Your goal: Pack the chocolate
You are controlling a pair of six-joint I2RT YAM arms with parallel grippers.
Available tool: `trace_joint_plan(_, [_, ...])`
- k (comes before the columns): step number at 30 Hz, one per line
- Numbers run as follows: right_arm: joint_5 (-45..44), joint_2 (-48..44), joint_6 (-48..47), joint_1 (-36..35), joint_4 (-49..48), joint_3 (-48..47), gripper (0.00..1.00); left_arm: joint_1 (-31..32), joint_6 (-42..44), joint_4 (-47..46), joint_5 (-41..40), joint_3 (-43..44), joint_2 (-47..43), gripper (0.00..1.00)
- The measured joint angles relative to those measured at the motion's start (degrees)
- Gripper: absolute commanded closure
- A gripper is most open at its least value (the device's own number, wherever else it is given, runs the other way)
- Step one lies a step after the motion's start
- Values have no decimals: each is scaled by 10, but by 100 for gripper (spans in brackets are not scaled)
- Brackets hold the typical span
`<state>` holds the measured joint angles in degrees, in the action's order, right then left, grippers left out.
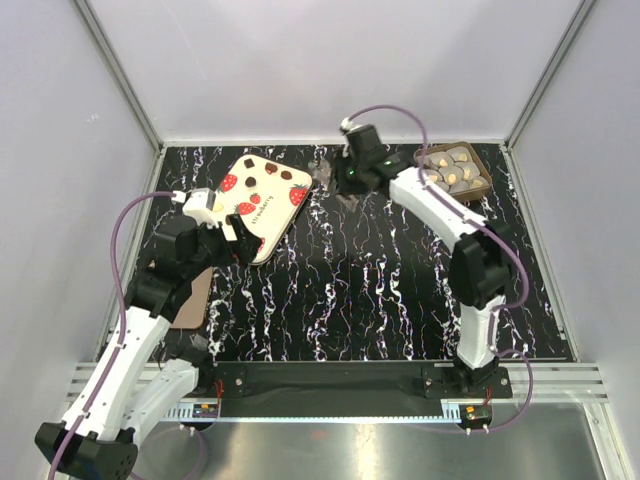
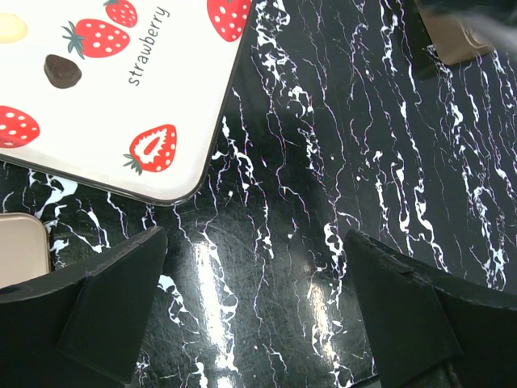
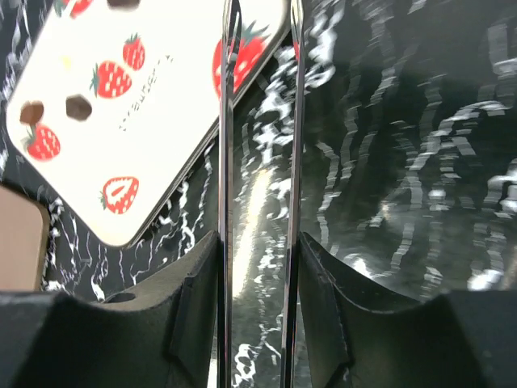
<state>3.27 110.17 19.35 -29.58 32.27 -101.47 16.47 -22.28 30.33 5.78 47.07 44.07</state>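
The chocolate (image 1: 452,168), round pale grey and gold pieces in a small square brown tray (image 1: 481,177), sits at the far right of the table. My right gripper (image 1: 345,182) hovers left of it, past the middle of the table. It is shut on a pair of thin metal tongs (image 3: 227,121), whose two blades run up between its fingers (image 3: 194,307) in the right wrist view. My left gripper (image 1: 236,236) stands open over bare table (image 2: 266,202) at the near corner of the strawberry lid (image 1: 262,200), with nothing between its fingers (image 2: 121,291).
The cream strawberry lid (image 2: 97,89) lies flat at the back left. A flat tan box (image 1: 193,300) lies under the left arm near the left edge, and a corner of this tan box (image 2: 20,246) shows in the left wrist view. Grey walls close in the table.
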Motion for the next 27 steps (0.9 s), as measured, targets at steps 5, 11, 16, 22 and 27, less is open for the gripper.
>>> trace_joint_plan(5, [-6, 53, -5, -49, 7, -24, 53, 0, 0, 0, -2, 0, -5, 1])
trace_joint_plan(11, [-7, 100, -31, -69, 2, -75, 53, 0, 0, 0, -2, 0, -7, 1])
trace_joint_plan(16, [-24, 137, -74, -79, -3, -117, 52, 0, 0, 0, -2, 0, -10, 1])
trace_joint_plan(22, [-53, 202, -127, -91, -9, -182, 51, 0, 0, 0, -2, 0, -10, 1])
trace_joint_plan(27, [-69, 234, -161, -91, -7, -208, 50, 0, 0, 0, -2, 0, -10, 1])
